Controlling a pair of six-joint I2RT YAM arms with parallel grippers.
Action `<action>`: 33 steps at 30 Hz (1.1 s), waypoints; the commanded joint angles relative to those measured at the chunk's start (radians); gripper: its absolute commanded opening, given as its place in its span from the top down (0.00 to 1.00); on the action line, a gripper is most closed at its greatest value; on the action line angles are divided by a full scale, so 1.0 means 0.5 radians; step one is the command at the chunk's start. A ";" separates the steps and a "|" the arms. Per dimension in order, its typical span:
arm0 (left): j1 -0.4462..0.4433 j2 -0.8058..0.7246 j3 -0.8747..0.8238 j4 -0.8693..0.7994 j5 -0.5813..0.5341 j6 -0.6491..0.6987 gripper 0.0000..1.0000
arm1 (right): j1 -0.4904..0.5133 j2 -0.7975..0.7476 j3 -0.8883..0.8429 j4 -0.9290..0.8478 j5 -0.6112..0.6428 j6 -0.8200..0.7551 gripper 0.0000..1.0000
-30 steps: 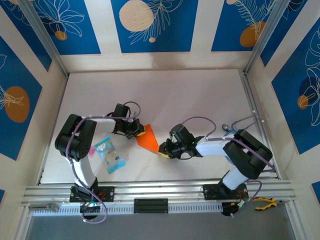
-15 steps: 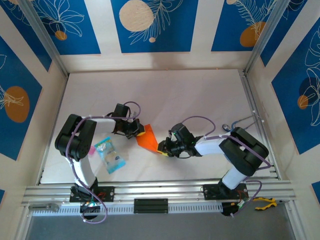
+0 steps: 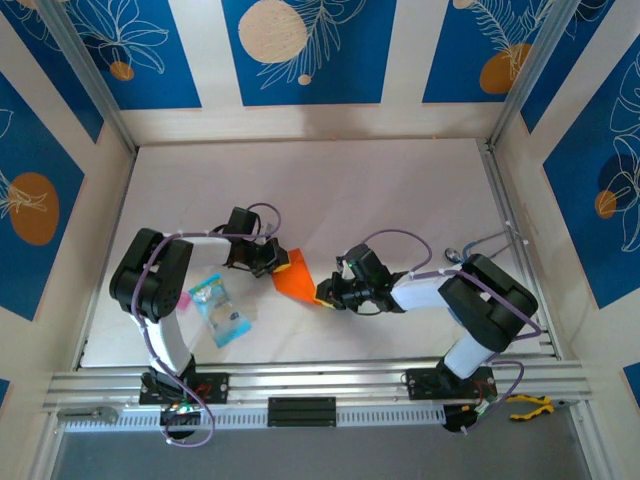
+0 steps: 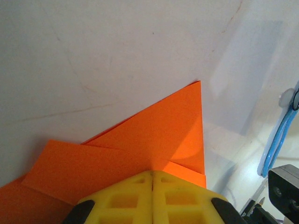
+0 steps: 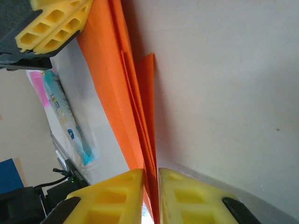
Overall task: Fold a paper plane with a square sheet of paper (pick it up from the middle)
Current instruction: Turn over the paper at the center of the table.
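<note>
**Folded orange paper with a gripper at each end near mid-desk**

The orange paper (image 3: 296, 279) lies near the middle of the white desk (image 3: 400, 190), a little toward the near side. It is folded into a pointed wedge with several layers showing, and one arm meets it at each end.

The left fingers (image 3: 279, 262) sit at the paper's far-left corner. Seen from the left wrist, they are pressed together with no gap at the seam, and their tips are over the wide end of the paper. A folded triangle of the sheet runs away from them to a sharp point lying flat on the desk. Whether they pinch the sheet or only bear down on it, I cannot tell.

The right fingers (image 3: 324, 294) are at the paper's near-right tip. Seen from the right wrist, they stand almost together. The stacked orange layers run straight into the narrow slot between them, but they are not yet clamped on the paper's edge. In that view the layers fan slightly apart farther from the fingers, and the left arm's yellow fingers appear at the other end of the sheet.

A small blue and clear packet (image 3: 218, 310) lies on the desk to the left of the paper, apart from it and just beside the left arm. A yellow-handled tool (image 3: 528, 404) rests on the frame at the near right corner.
</note>
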 commanded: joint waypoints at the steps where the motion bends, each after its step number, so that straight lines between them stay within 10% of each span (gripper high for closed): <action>1: 0.032 -0.078 0.002 -0.045 0.011 -0.014 0.89 | -0.009 0.019 -0.029 0.056 -0.101 -0.072 0.87; 15: 0.032 -0.456 0.113 -0.231 -0.004 0.124 0.67 | -0.010 -0.253 -0.063 -0.235 0.072 -0.194 0.93; 33: 0.033 -1.037 0.161 -0.555 -0.162 0.519 0.68 | 0.042 -1.027 -0.033 -0.986 0.725 -0.579 0.95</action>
